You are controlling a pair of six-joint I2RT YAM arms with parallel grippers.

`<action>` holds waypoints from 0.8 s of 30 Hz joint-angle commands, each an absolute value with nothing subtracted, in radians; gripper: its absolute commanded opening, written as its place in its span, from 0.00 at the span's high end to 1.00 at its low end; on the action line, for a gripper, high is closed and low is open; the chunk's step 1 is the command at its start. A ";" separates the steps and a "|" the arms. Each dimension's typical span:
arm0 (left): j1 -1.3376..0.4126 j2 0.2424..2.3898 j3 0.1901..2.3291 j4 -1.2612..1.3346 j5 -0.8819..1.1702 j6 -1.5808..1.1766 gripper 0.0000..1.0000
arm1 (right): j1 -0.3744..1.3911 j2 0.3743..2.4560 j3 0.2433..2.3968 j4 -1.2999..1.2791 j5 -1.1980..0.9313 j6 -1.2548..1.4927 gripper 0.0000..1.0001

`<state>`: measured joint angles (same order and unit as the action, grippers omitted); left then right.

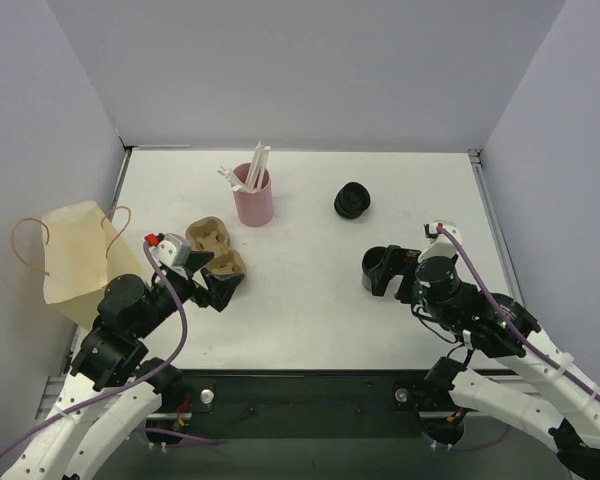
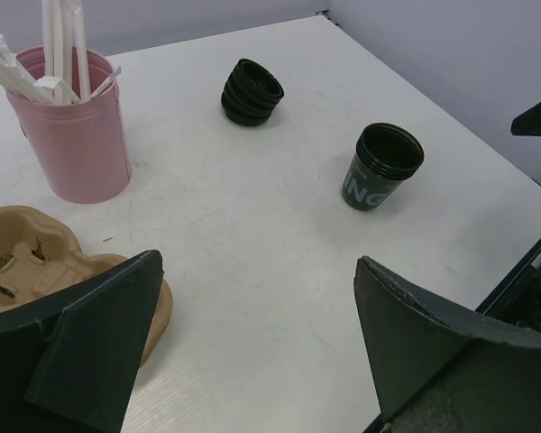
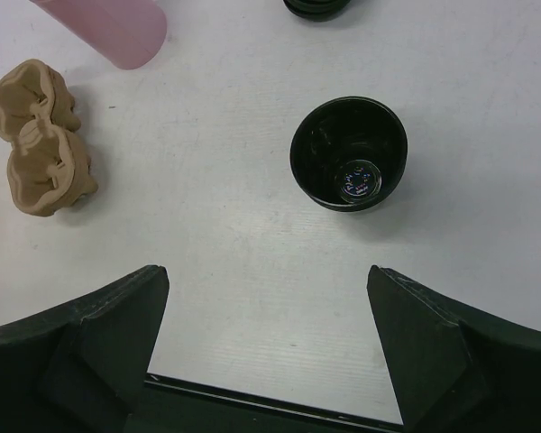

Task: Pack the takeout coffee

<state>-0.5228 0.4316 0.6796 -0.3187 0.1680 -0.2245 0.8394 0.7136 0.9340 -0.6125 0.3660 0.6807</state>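
A black paper coffee cup [image 3: 349,153] stands upright and lidless on the white table; it also shows in the left wrist view [image 2: 381,168] and from above [image 1: 377,267]. My right gripper [image 3: 269,271] is open just short of it, nothing between its fingers. A brown pulp cup carrier [image 1: 215,250] lies left of centre. My left gripper [image 2: 257,262] is open beside the carrier [image 2: 27,271], its left finger over the carrier's edge, holding nothing. A stack of black lids [image 1: 352,201] sits behind the cup. A tan paper bag [image 1: 80,262] with handles lies at the far left.
A pink holder [image 1: 253,197] with white wrapped straws stands behind the carrier. Grey walls close the table on three sides. The table's near edge [image 3: 279,401] runs just under my right gripper.
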 commanded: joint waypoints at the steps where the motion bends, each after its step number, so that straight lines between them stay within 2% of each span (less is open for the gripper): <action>1: -0.522 0.422 0.698 -0.307 0.143 -0.212 0.03 | 0.844 0.735 0.934 -0.586 0.411 0.684 0.00; 7: -0.520 0.416 0.695 -0.307 0.129 -0.209 0.03 | 0.838 0.793 0.994 -0.627 0.480 0.655 0.04; 11: -0.520 0.419 0.695 -0.308 0.123 -0.206 0.03 | 0.734 0.865 1.067 -0.641 0.586 0.582 0.11; 12: -0.522 0.420 0.693 -0.308 0.123 -0.204 0.03 | 0.689 0.885 1.075 -0.640 0.578 0.556 0.14; 13: -0.520 0.425 0.695 -0.308 0.123 -0.204 0.03 | 0.643 0.906 1.081 -0.637 0.516 0.540 0.25; 15: -0.522 0.426 0.696 -0.311 0.121 -0.202 0.03 | 0.517 0.971 1.094 -0.623 0.430 0.506 0.35; 16: -0.520 0.429 0.698 -0.313 0.120 -0.202 0.03 | 0.473 1.012 1.098 -0.621 0.299 0.497 0.44; 18: -0.522 0.428 0.698 -0.314 0.117 -0.202 0.03 | 0.379 1.049 1.109 -0.618 0.191 0.485 0.51; 24: -0.522 0.422 0.693 -0.308 0.114 -0.202 0.03 | 0.290 1.179 1.103 -0.606 0.046 0.440 0.62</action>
